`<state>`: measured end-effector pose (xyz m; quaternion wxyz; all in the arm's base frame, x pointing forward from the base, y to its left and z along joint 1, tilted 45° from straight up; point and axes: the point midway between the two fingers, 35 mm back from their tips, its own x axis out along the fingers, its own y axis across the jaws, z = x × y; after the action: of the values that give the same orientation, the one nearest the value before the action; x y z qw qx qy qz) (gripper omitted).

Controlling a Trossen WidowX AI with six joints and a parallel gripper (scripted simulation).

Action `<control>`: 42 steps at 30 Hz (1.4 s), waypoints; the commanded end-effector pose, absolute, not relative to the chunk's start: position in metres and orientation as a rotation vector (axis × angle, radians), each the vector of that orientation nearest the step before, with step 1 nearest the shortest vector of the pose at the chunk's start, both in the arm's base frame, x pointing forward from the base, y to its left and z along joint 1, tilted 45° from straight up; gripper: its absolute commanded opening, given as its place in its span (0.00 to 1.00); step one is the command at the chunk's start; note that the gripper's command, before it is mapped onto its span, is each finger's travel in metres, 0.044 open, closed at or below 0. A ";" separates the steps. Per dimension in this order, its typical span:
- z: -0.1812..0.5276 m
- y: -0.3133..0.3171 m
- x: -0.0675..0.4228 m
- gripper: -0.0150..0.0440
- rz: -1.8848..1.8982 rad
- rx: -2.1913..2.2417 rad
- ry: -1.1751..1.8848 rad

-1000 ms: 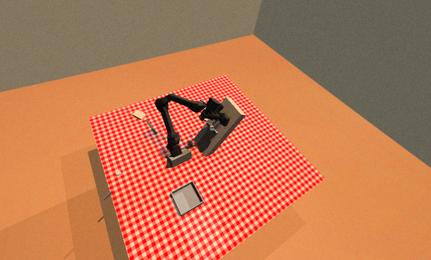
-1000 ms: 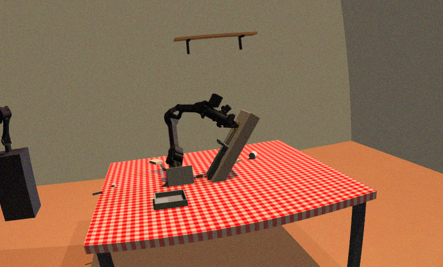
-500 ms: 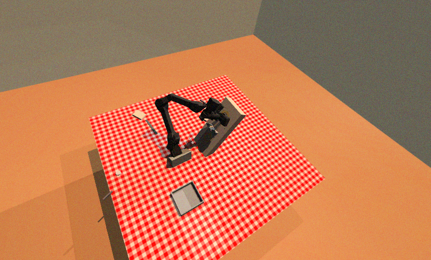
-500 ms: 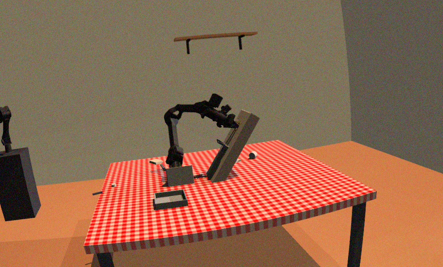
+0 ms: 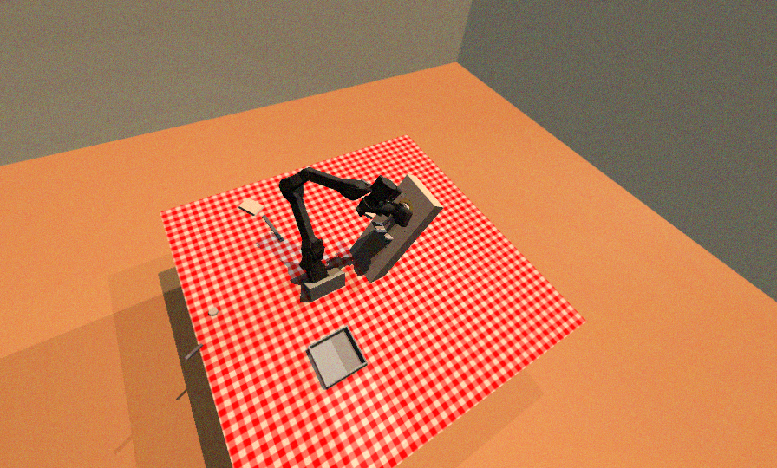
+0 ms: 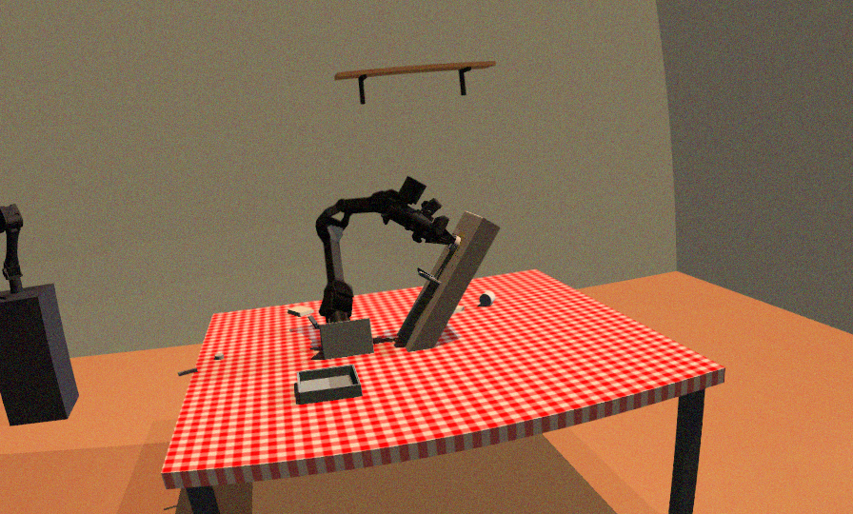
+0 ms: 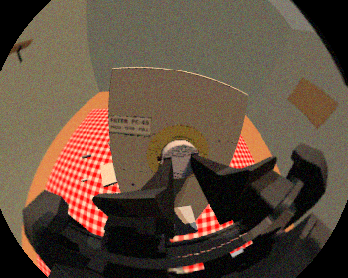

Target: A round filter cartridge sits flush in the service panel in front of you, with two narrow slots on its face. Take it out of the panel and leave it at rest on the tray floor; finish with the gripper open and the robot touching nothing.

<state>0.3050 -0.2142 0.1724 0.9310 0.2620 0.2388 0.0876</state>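
Shallow grey square tray [image 5: 316, 354] lies on the red-checked table [image 5: 458, 326], at 6 o'clock from the arm's grey base block [image 5: 335, 281]. Beyond, the black hand [image 7: 179, 175] is clamped on the round pale filter cartridge [image 7: 178, 148], partly drawn out of a brass ring in the tilted grey-brown service panel [image 6: 468, 257], at 1 o'clock from the base.

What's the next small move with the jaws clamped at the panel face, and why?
Probably a short, straight pull back along the cartridge's axis. The gripper is shut on something at the filter cartridge, which sticks partly out of its ring in the tilted service panel. The tray lies far off, so extraction comes first.
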 end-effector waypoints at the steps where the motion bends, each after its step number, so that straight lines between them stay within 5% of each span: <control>1: 0.176 -0.223 0.288 0.25 0.162 0.535 0.498; 40: 0.144 -0.177 0.227 0.25 0.166 0.534 0.495; 42: 0.147 -0.182 0.230 0.34 0.166 0.546 0.504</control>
<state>0.2294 -0.1809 0.1459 0.9280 0.2675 0.2465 0.0811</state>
